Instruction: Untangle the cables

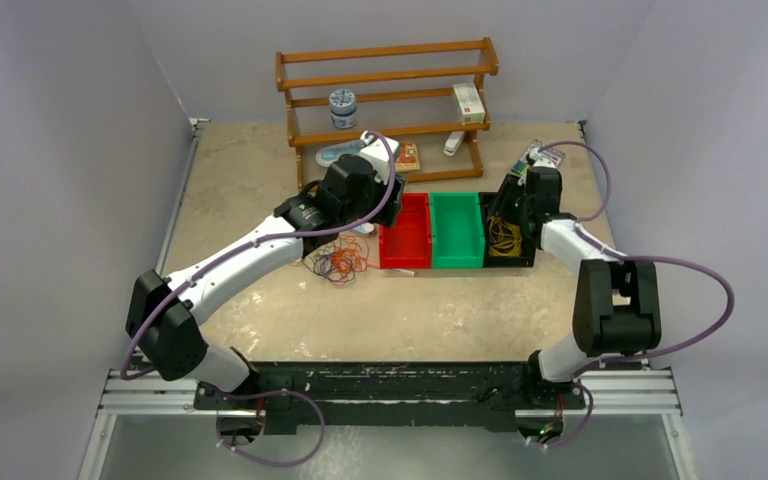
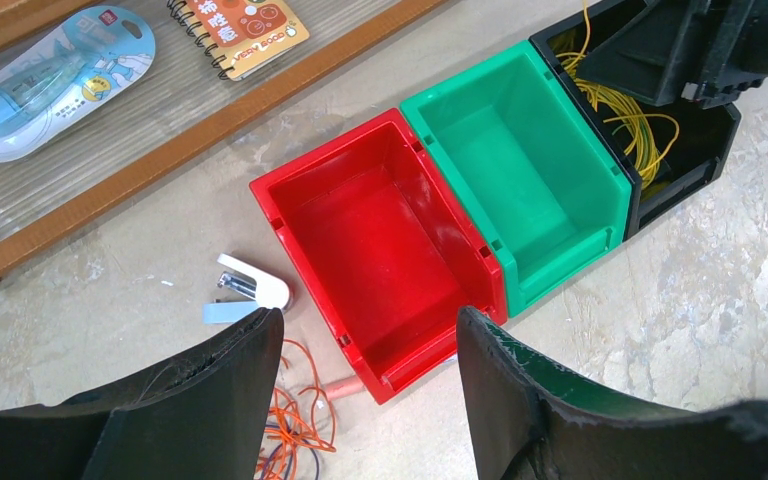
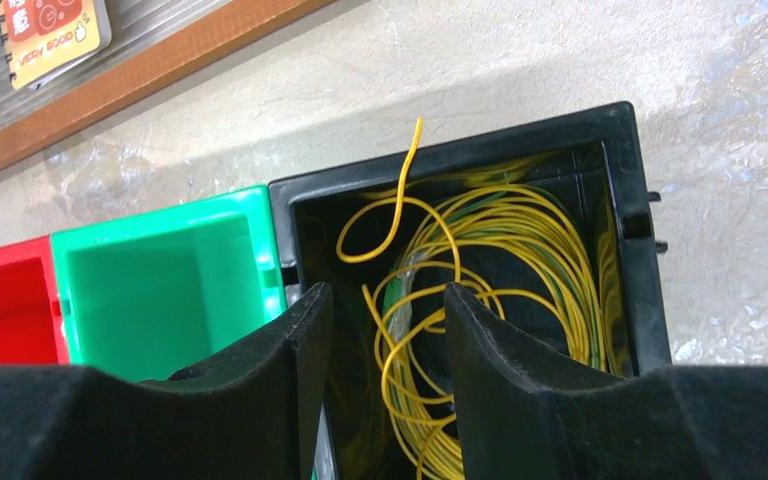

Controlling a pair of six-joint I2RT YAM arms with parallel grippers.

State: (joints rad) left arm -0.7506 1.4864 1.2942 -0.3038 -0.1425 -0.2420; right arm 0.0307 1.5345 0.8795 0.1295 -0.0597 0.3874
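Just left of the red bin (image 1: 405,235), by its near corner, the orange-red and dark cables (image 1: 337,262) lie in a loose tangle on the tabletop (image 1: 410,310). Above that near end of the red bin hangs the left tool (image 2: 367,318), jaws spread wide and holding nothing. A small white stapler (image 2: 250,285) lies just beside the red bin's left wall. Touching the red bin on its right is a green bin (image 1: 457,232), and next along a black bin (image 1: 512,262) holds the yellow cables (image 3: 480,290) in coils, one end sticking up over its far rim. The right tool (image 3: 388,292) hovers over the black bin, jaws partly apart, with yellow strands in the gap but none pinched. Beyond the red bin stands a wooden rack (image 1: 385,100) with a spiral notebook (image 2: 245,30) on its bottom shelf
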